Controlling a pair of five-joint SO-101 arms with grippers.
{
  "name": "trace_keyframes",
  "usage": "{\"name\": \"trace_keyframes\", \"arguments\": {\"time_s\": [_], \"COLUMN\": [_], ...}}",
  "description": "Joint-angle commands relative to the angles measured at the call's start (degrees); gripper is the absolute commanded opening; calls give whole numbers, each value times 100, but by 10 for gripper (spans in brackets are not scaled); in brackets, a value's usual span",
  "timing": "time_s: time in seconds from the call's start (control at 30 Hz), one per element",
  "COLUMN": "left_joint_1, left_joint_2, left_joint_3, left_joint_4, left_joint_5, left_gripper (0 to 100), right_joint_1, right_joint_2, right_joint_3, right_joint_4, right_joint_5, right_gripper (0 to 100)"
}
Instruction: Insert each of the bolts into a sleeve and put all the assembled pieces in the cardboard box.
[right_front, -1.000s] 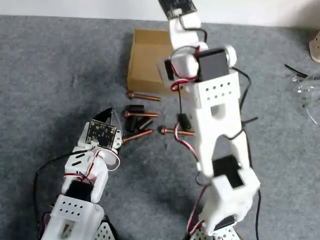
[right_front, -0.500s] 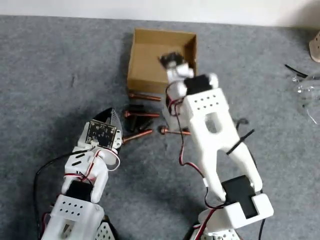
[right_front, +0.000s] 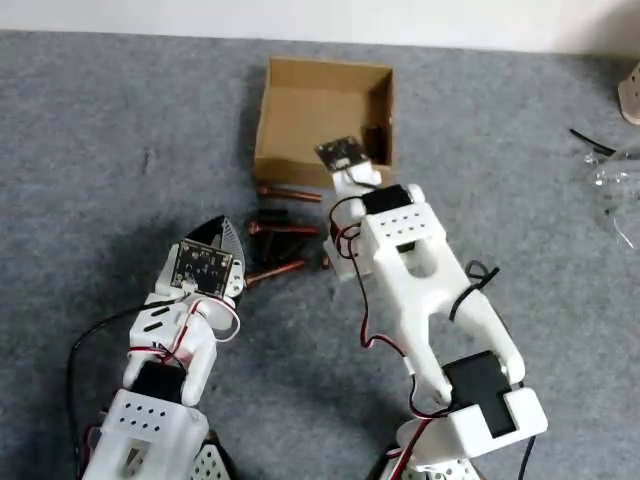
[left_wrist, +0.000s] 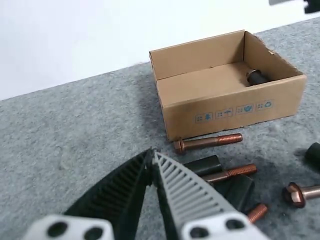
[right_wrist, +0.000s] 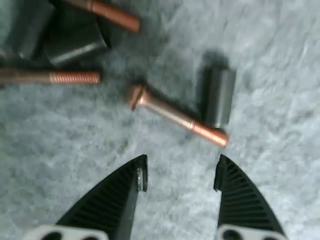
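Just ahead of the empty, wide-open right gripper (right_wrist: 181, 167), a bolt (right_wrist: 175, 116) lay slantwise, tip beside a sleeve (right_wrist: 219, 97).

Right gripper (right_wrist: 178, 172) poised above grey carpet (right_wrist: 280, 60), dark ribbed fingers (right_wrist: 120, 195) spread wide apart. Just ahead of the fingertips, a copper bolt (right_wrist: 172, 115) lying flat and slantwise. At that bolt's threaded tip, a dark sleeve (right_wrist: 220, 95) on its side, touching it or all but touching. Past the bolt's head, the threaded end of a second bolt (right_wrist: 55, 77). Farther off beyond that head, two more sleeves (right_wrist: 75, 40) side by side, a third bolt (right_wrist: 112, 15) close by them.
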Motion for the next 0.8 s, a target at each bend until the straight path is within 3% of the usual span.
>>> {"name": "trace_keyframes", "arguments": {"time_s": [0.0, 0.2, 0.43, 0.77], "left_joint_1": [-57, -57, -48, -31], "left_joint_2": [31, 31, 31, 31], "left_joint_3": [-321, -321, -330, -330], "left_joint_4": [-123, -123, -123, -123], "left_joint_5": [-26, -26, -26, -26], "left_gripper": [7, 7, 7, 7], "right_joint_1": [-40, 171, 708, 725], "right_joint_2": [-268, -127, 1270, 1851], "right_joint_3": [-22, -13, -224, -840], "right_joint_4": [-488, -629, -919, -1015], "right_joint_5": [-18, -44, -18, -44], "right_gripper": [198, 198, 198, 198]}}
